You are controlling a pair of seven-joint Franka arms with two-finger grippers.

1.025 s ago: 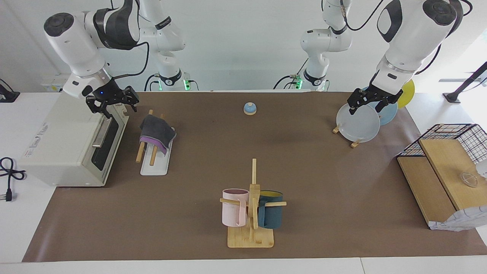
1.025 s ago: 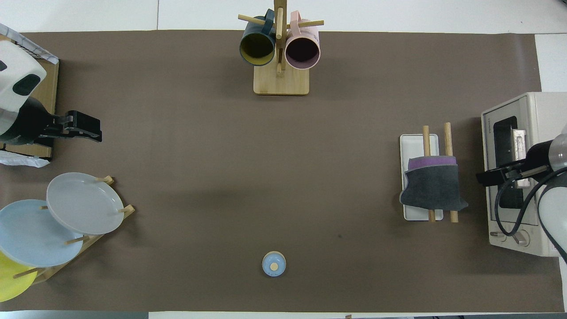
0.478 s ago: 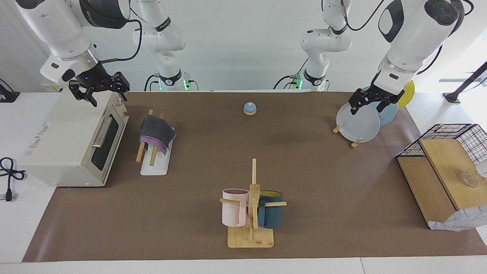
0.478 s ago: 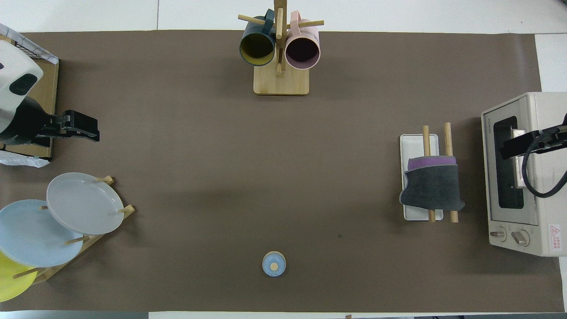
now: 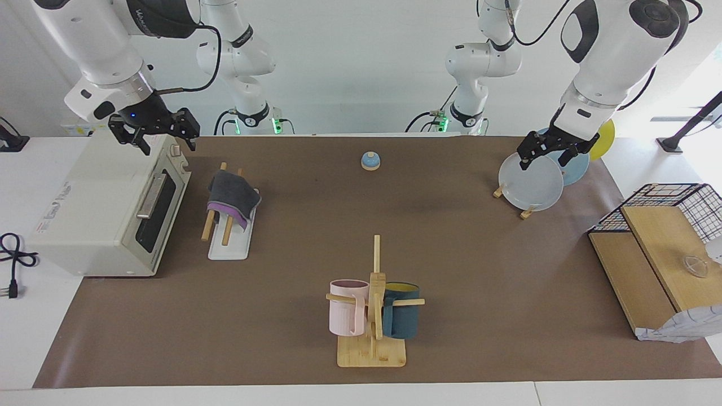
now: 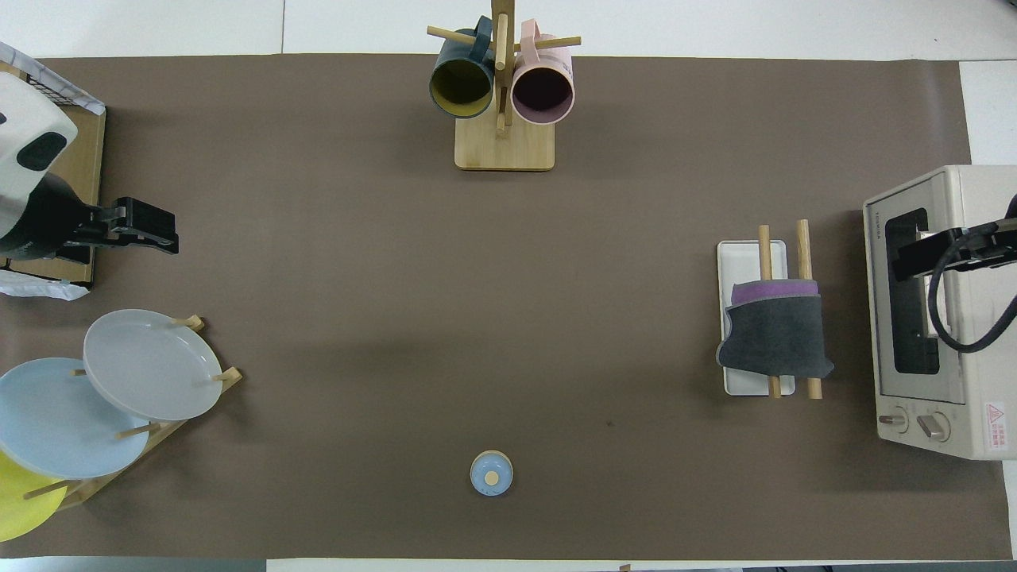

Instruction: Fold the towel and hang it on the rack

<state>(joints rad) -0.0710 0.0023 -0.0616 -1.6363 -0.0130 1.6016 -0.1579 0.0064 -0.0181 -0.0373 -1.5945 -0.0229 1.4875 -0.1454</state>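
While the towel [image 5: 231, 197] hangs folded over the two wooden rods of the rack [image 5: 228, 239], grey face outward with a purple edge showing, both tools stand open and empty. The rack sits near the right arm's end of the table [image 5: 451, 254], beside the toaster oven [image 5: 107, 208]. The right tool [image 5: 155, 132] is above the oven's top; the left tool [image 5: 550, 149] is above the table, beside the plate stand [image 5: 530, 183].
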